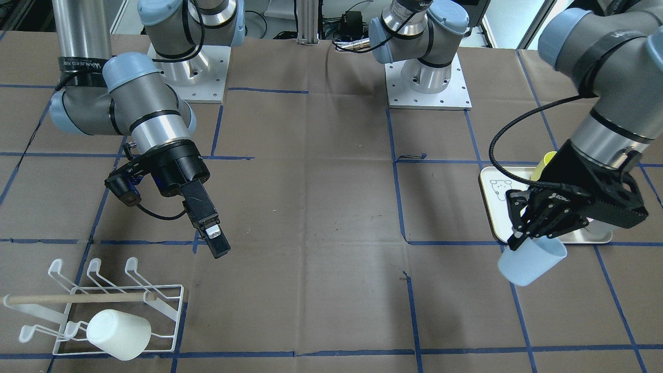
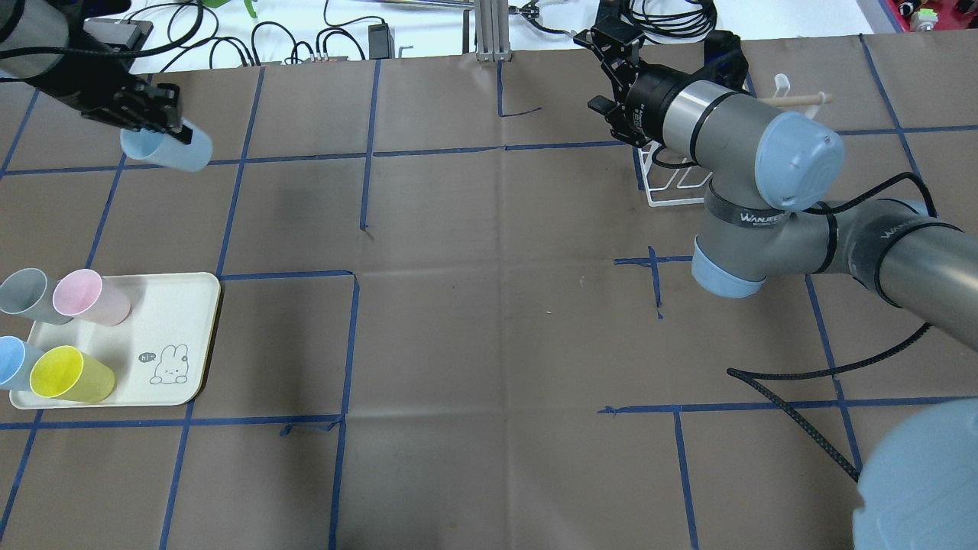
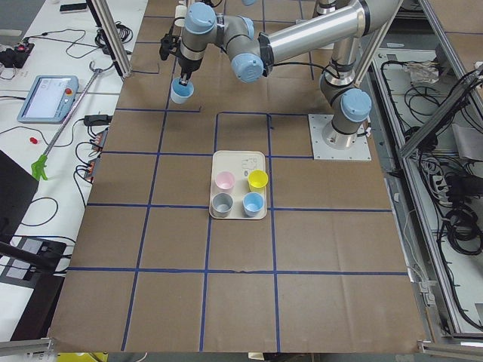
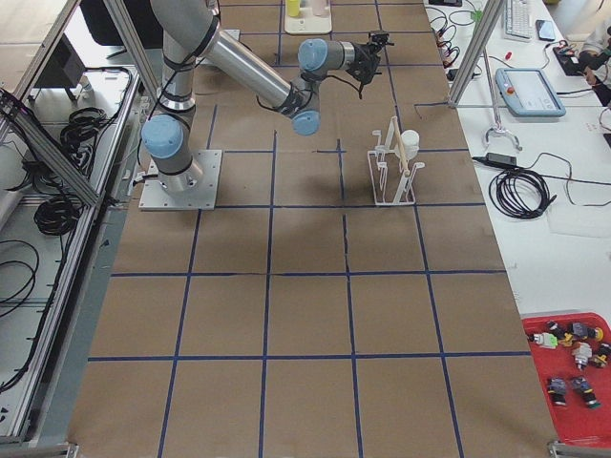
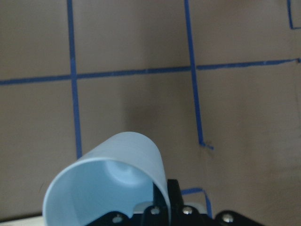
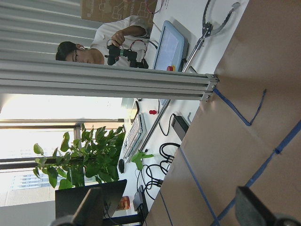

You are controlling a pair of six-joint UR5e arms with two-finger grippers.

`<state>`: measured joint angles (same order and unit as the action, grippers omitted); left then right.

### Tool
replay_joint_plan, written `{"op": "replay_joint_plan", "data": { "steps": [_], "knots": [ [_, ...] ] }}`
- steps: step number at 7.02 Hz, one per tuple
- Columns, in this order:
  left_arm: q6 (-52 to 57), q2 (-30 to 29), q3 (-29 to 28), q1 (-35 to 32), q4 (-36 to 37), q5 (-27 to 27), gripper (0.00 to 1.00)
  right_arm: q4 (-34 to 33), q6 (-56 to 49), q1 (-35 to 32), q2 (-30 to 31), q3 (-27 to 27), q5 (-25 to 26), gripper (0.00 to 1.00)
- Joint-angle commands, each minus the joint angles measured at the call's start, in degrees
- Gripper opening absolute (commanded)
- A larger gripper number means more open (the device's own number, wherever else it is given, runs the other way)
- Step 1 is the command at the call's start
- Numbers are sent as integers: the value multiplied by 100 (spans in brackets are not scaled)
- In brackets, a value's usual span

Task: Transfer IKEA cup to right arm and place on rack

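Front view: left gripper (image 1: 538,220) clamped on the rim of the pale blue IKEA cup (image 1: 533,261), carried off the table. Right gripper (image 1: 217,243) empty, near the rack (image 1: 173,305).
Overhead: cup at far left, tilted, base pointing right toward the right gripper, well apart across the table.
Right wrist: fingers (image 6: 251,212) spread wide, nothing between.
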<state>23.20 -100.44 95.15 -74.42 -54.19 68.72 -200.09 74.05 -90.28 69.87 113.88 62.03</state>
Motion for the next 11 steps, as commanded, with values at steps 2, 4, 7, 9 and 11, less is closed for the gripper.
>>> {"op": "replay_joint_plan", "data": {
  "steps": [2, 4, 7, 9, 11],
  "knots": [
    [-8, -19, 1546, -143, 3563, -1578, 0, -13, 65, -43, -26, 2, 142, 100],
    [-183, 164, 2059, -589, 4625, -1503, 0, 5, 65, -51, -44, 2, 64, 100],
    [-752, 113, 2096, -1906, 5293, 49, 0, -39, 65, -78, -70, 125, 55, 100],
    [-1089, -97, 2209, -2164, 5828, 36, 0, -83, 100, -261, -175, 257, -67, 100],
    [-1490, -789, 2359, -2174, 7477, -409, 0, -83, 319, -297, -289, 257, -542, 99]
  ]
}}
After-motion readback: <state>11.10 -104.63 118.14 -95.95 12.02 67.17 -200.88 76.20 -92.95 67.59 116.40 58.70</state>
